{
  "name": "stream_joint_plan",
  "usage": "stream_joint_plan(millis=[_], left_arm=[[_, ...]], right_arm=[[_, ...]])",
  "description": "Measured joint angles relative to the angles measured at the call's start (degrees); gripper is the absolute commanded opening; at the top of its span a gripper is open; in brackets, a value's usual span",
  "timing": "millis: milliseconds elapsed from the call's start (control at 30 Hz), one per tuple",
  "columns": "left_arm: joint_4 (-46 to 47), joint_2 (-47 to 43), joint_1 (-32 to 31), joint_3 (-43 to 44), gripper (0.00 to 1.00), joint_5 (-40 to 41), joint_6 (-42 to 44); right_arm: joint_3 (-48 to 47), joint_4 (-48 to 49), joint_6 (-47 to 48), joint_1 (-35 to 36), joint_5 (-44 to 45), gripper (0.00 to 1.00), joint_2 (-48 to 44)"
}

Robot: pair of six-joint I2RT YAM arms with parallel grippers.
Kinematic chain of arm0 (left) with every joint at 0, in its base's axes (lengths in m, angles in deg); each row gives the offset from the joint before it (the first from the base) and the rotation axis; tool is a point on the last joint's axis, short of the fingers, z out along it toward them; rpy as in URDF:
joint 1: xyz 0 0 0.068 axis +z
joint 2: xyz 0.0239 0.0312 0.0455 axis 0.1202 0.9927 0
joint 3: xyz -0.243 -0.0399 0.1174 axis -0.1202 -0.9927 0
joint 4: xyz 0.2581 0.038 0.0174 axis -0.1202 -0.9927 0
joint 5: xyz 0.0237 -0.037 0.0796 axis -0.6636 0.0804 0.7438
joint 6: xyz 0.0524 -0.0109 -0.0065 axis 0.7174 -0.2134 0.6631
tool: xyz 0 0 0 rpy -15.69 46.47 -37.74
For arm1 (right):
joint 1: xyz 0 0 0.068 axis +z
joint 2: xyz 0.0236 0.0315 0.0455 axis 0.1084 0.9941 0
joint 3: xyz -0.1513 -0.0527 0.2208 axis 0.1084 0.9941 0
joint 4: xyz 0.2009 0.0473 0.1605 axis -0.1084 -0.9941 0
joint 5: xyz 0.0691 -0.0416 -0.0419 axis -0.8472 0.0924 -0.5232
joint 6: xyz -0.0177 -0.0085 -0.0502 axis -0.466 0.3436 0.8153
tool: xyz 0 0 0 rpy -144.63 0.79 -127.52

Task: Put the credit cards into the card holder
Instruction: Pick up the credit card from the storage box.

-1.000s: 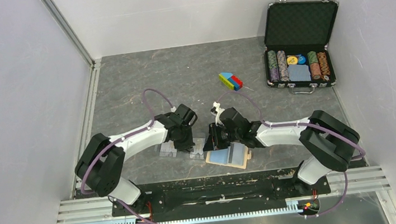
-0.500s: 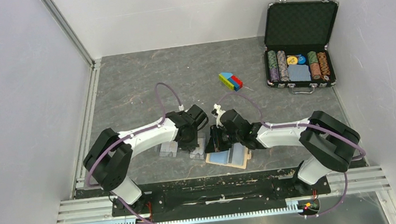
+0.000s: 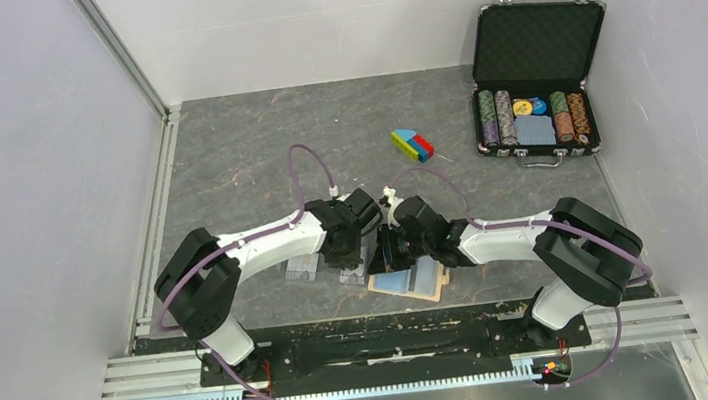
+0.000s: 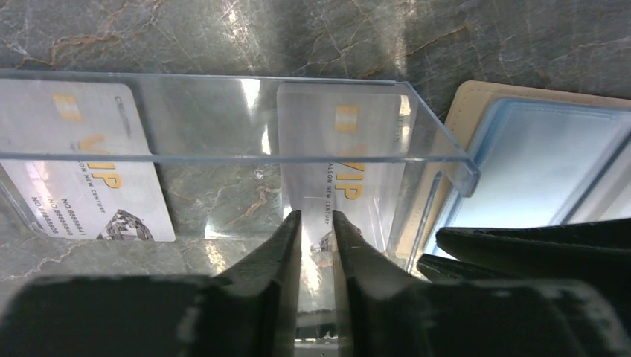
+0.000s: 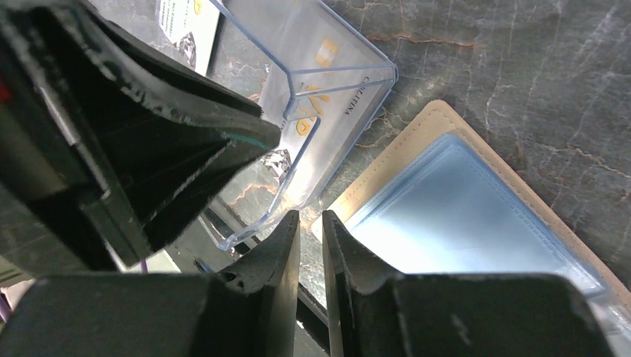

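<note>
Two pale credit cards with gold chip marks lie flat on the table under a clear plastic stand [image 4: 245, 119]: one on the left [image 4: 82, 178], one on the right [image 4: 350, 149]. My left gripper [image 4: 317, 217] hovers over the near end of the right card, jaws open by a narrow slit, nothing clamped. The tan card holder [image 3: 410, 282] lies open just right of the stand, its blue-white pockets [image 5: 461, 223] up. My right gripper [image 5: 311, 216] points at the holder's left edge, jaws also a narrow slit apart and empty. In the top view both grippers [image 3: 357, 258] [image 3: 388, 252] nearly touch.
An open black case [image 3: 529, 49] of poker chips stands at the back right. A small multicoloured block [image 3: 412, 144] lies behind the grippers. Side walls close the table left and right; a black rail [image 3: 376, 343] runs along the near edge.
My left arm has moved slightly right, over the right card, close beside the right gripper. The right gripper has hardly moved.
</note>
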Motion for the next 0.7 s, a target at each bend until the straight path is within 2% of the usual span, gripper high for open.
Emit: stream_joint_plan(millis=[100, 433, 500, 633, 700], left_arm=[[0.13, -1.51, 0.09, -0.22, 0.37, 0.15, 0.04], [3.52, -5.9, 4.87, -5.49, 0.34, -3.21, 0.04], [4.13, -5.44, 5.35, -6.08, 0.31, -4.35, 0.04], [5.9, -3.87, 5.33, -6.14, 0.15, -6.71, 0.07], [6.32, -3.8, 5.38, -6.14, 0.13, -7.23, 0.11]], right_arm=[[0.0, 0.02, 0.0, 0.0, 0.0, 0.19, 0.0], [0.02, 0.11, 0.0, 0.0, 0.0, 0.19, 0.0], [0.04, 0.15, 0.0, 0.0, 0.0, 0.19, 0.0], [0.13, 0.33, 0.02, 0.0, -0.02, 0.19, 0.0], [0.33, 0.35, 0.02, 0.0, -0.02, 0.19, 0.0]])
